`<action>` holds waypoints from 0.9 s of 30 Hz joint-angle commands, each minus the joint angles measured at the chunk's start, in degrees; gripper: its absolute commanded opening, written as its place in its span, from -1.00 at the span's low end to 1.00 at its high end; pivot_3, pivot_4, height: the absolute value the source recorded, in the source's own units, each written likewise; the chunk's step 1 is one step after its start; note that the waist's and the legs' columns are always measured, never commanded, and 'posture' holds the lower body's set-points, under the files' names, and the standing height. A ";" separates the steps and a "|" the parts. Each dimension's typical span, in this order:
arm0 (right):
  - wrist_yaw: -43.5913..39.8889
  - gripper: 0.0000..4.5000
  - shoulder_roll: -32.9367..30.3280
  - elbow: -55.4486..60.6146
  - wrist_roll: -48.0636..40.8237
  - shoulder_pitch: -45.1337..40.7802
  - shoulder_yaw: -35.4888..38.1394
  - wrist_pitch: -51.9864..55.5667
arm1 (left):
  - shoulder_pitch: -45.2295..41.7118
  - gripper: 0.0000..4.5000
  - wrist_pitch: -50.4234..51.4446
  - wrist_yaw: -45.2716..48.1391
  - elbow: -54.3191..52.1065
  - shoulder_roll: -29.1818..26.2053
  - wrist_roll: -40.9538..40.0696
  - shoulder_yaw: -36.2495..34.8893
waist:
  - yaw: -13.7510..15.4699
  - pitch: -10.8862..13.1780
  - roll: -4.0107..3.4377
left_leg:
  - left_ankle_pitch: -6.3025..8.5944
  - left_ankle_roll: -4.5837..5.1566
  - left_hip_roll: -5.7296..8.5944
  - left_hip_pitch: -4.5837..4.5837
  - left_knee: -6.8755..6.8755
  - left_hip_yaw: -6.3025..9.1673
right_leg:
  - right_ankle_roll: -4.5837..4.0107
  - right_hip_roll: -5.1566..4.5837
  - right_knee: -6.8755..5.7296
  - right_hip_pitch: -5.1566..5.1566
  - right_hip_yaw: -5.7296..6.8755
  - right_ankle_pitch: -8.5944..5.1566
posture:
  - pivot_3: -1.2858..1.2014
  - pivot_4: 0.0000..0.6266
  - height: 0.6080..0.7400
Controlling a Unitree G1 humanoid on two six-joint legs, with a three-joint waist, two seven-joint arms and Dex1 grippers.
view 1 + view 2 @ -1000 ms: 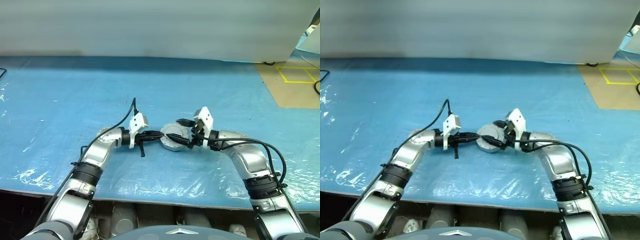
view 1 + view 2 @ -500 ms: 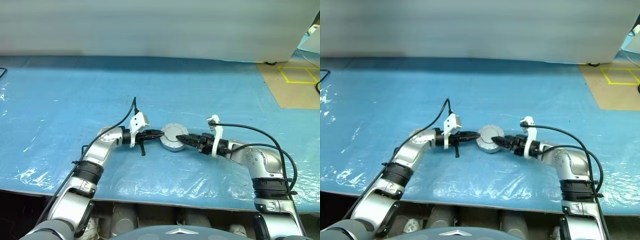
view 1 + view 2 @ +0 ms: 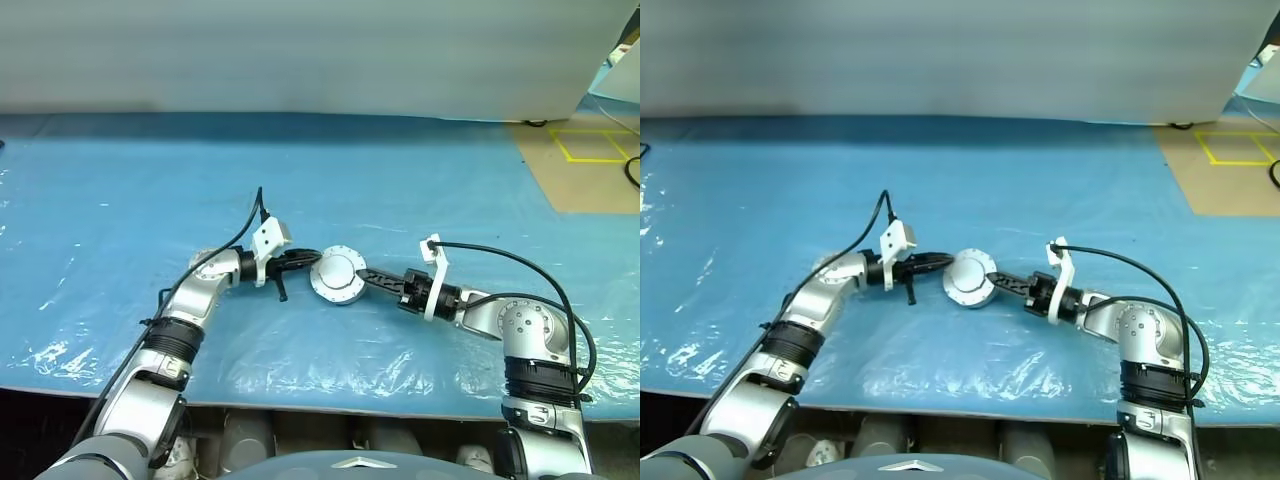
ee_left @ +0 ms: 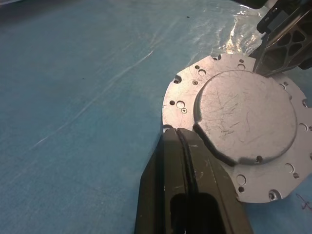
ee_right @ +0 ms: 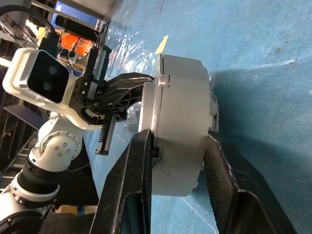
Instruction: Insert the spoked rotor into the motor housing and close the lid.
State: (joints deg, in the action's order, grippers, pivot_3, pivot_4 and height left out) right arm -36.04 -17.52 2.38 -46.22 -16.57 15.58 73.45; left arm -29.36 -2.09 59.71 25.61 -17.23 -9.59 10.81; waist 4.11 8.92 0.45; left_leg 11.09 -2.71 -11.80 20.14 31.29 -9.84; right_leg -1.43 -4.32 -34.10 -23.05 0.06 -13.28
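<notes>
The motor housing (image 5: 180, 97) is a short silver-grey cylinder near the middle of the blue table. The lid (image 4: 243, 117), a grey round cap on a holed flange, covers it, and the lidded face (image 3: 337, 276) is tipped toward my head camera. My left gripper (image 4: 176, 132) is shut, with its tips against the flange's left rim (image 3: 308, 262). My right gripper (image 5: 178, 139) reaches in from the right and is shut across the housing's thickness, one finger (image 5: 144, 161) on the lid side and the other on the underside. The spoked rotor is hidden.
Wrinkled blue plastic sheeting (image 3: 120, 190) covers the table, whose front edge (image 3: 300, 400) runs just below my arms. A grey wall (image 3: 300, 50) stands behind. A brown patch of the table top with yellow tape (image 3: 590, 150) lies at the far right.
My right gripper rolled, drew back to the housing's right edge and closed across it. The housing shifted slightly left and its face tipped up. The left gripper stayed shut at the rim.
</notes>
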 commanded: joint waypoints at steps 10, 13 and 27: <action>8.06 -0.49 10.16 -3.36 -12.92 -6.33 12.84 -2.05 | -2.30 -1.00 17.43 -7.70 -0.61 6.98 -14.84 -13.46 | -0.19 0.12 0.02 | -0.03 -0.01 0.09 0.93 0.08 -0.01 | 0.09 0.10 -0.37 -1.00 -0.01 0.12 | 0.03 -0.52 1.00; 11.20 -0.49 11.86 -4.74 -14.80 -8.38 15.51 -3.83 | -1.04 -1.00 21.64 -7.10 -3.83 7.50 -18.26 -14.68 | 0.08 0.15 -0.01 | -0.15 0.18 0.09 1.26 0.17 -0.01 | 0.15 0.10 -0.58 -1.31 0.04 0.16 | 0.03 -0.52 1.00; 15.16 -0.49 15.26 -5.23 -18.35 -9.60 15.51 -11.14 | 1.96 0.76 39.49 -14.13 -11.11 13.64 -31.17 -19.52 | 0.00 0.19 -0.04 | -0.14 0.16 0.03 1.30 0.30 0.00 | 0.14 0.08 -0.63 -1.30 0.11 0.15 | 0.03 -0.52 1.00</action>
State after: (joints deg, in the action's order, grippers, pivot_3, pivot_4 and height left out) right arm -19.53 -2.82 -5.62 -59.73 -24.63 31.30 62.80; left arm -27.74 35.77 46.87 16.32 -4.01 -39.34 -8.52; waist 4.11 9.11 0.41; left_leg 10.95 -2.54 -11.76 21.44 31.58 -9.84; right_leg -1.29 -4.24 -34.72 -24.36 0.17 -13.13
